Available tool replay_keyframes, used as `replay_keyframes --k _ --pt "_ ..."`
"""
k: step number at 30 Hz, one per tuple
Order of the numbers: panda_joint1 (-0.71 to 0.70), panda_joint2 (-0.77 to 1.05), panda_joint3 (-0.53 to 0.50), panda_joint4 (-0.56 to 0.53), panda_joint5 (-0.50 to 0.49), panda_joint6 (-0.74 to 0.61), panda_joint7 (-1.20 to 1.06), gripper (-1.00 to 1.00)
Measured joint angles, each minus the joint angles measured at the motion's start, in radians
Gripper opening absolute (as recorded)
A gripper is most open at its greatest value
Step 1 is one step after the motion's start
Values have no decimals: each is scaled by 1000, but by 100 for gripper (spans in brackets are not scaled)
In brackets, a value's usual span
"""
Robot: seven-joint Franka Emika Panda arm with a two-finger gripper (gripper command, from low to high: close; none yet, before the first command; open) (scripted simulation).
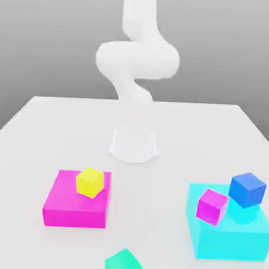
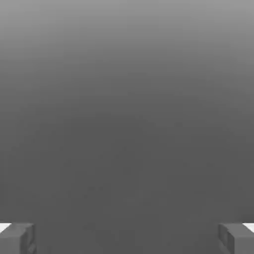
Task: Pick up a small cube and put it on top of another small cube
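I'm looking at a plain white table (image 1: 43,133) under a flat grey backdrop, and the nearest thing to the exterior camera is my target, the small cube (image 1: 123,263), teal-green, sitting at the bottom centre of the frame, partly cut by the lower edge and well apart from everything else. A step back, in the lower left, a yellow cube (image 1: 90,182) rests on a flat magenta block (image 1: 76,203), near that block's far edge. In the lower right a big cyan block (image 1: 229,229) carries a small magenta cube (image 1: 212,205) and, just beside it and a touch farther, a blue cube (image 1: 247,189). Farther still, at centre, the arm's base (image 1: 134,143) stands on the table and the white arm (image 1: 137,60) coils up out of the top of the frame. On the hand camera I see the gripper (image 2: 127,239) with its two fingertips (image 2: 17,238) spread to the frame's lower corners, released and holding nothing, grey ground beyond. My read: the reach hasn't begun. To do it well I'd bring the hand over the teal cube, line the fingers up square to two opposite faces since it sits turned, come straight down, then close centred so it doesn't twist.
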Motion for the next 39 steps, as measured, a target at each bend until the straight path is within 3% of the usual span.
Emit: replay_keyframes --k 15,21,27,32,33,39 --pt "128 551 -129 -39 117 180 -425 0" --pt "134 766 -133 -54 142 253 -578 0" --pt "120 974 -129 -72 104 331 -686 0" --pt "89 1155 -91 -45 141 462 -735 0" --pt "84 1174 -85 -41 146 477 -739 -100" --pt "83 1183 -82 -39 148 482 -740 -100"
